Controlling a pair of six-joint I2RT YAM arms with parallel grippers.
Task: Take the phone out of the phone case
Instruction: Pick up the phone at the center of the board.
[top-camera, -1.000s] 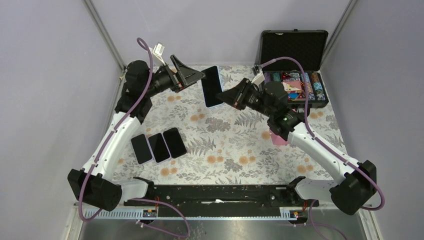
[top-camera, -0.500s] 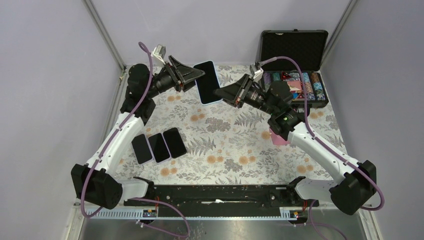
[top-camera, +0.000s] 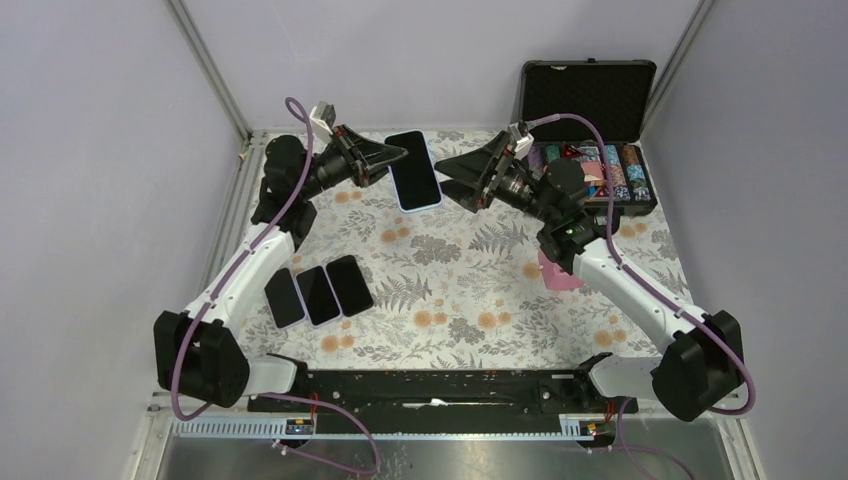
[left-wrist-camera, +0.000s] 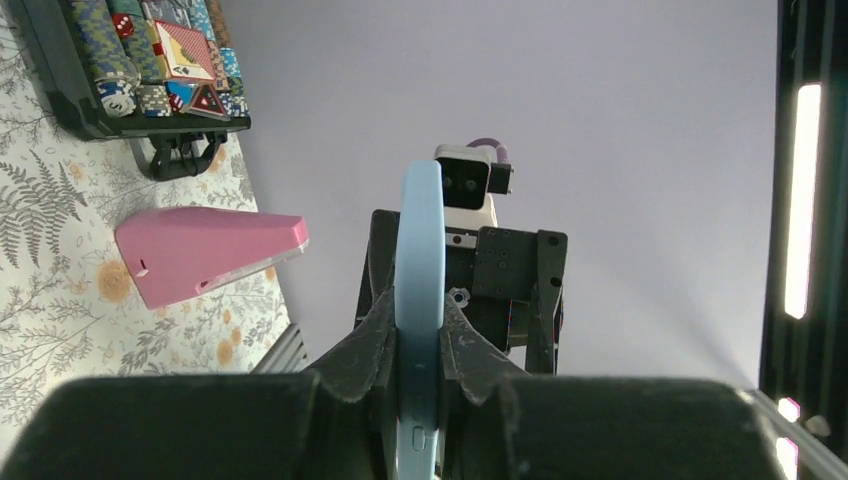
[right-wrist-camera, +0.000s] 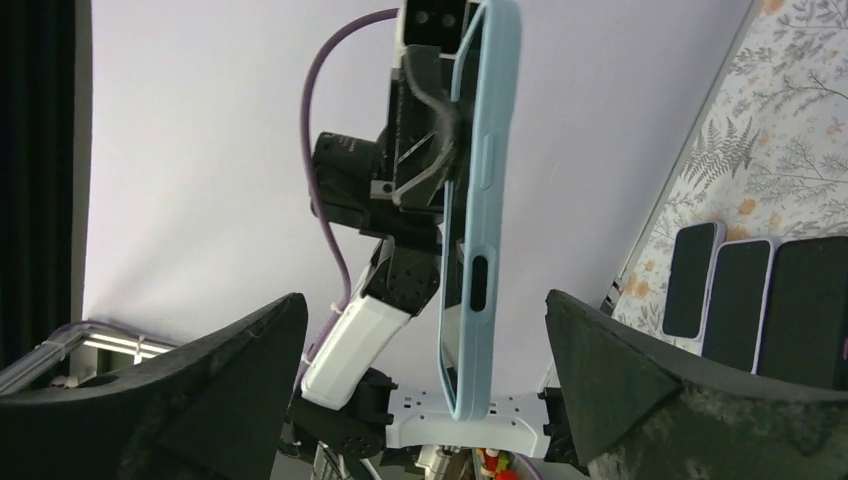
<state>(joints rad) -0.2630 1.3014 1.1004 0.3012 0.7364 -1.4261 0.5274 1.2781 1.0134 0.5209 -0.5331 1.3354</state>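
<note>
Clamping the black phone (top-camera: 412, 168) in its light-blue rubbery case (left-wrist-camera: 420, 250) aloft at upper centre with the left gripper (top-camera: 398, 155), right gripper (top-camera: 445, 178) gaping empty alongside; next, likely prising off a case edge.

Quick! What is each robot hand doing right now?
Left gripper: closed on the cased phone.
Right gripper: open, holding nothing.

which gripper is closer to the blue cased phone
Left. The left gripper is shut on the blue-cased phone; the right gripper hangs open just beside it, not gripping.
</note>
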